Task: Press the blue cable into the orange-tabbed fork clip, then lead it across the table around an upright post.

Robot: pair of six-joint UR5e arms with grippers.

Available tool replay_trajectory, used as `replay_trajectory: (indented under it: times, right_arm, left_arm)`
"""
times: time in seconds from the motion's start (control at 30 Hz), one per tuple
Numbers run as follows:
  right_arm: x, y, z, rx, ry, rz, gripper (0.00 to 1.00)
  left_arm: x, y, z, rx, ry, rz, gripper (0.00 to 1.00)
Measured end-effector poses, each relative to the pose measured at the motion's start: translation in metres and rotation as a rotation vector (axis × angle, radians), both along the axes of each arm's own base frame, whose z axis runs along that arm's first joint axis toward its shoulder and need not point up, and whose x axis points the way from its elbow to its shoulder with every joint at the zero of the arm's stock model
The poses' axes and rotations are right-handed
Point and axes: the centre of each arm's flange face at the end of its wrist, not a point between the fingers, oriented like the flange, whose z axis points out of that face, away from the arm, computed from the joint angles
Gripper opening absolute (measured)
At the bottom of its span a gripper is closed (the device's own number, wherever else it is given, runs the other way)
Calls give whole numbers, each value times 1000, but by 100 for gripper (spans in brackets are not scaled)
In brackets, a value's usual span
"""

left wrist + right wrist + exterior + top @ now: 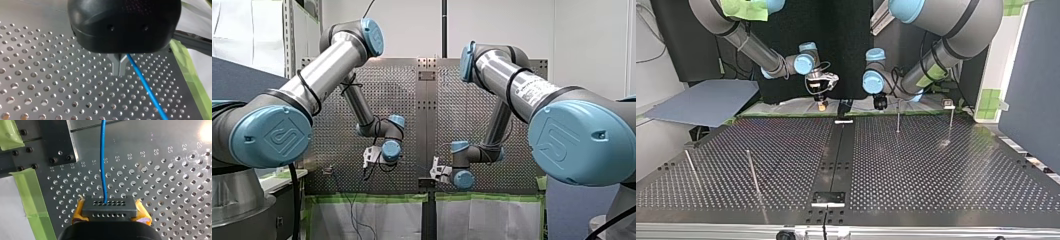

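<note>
The blue cable (146,86) runs away over the perforated table (50,87) from the metal fingers (117,65) of my left gripper (119,72), which are shut together where the cable meets them. My right gripper (110,216) has its yellow pads (79,211) shut on a black block with rows of holes (110,207), and the blue cable (102,157) leaves this block straight ahead. In the top view my right gripper (822,104) and my left gripper (880,103) hang close together at the table's far edge. No orange-tabbed clip shows clearly.
Thin upright posts stand at the top view's far right (898,117) (951,120) and near left (754,172) (691,167). A small fixture (948,103) sits at the far right edge. Green tape (30,192) lines the table's border. A black centre plate (828,197) lies near the front.
</note>
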Motion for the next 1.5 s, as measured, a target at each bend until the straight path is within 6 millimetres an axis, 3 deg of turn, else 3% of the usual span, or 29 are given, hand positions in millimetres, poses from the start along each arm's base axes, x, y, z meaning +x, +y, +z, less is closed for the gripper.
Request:
replay_trajectory:
  times: [0.3,0.47,1.23,1.5]
  right_arm:
    - [0,0,0,2,3,-1,0]
    - [-3,-6,12,-7,11,-10,0]
    - [7,-29,167,-127,-66,-23,0]
    - [6,-29,197,-147,-74,-30,0]
  left_arm:
    - [0,-2,1,-9,-3,-7,0]
    - [1,-9,11,-45,-23,-31,0]
    - [-3,-51,97,-261,-175,-130,0]
    - [-4,-53,113,-270,-196,-129,0]
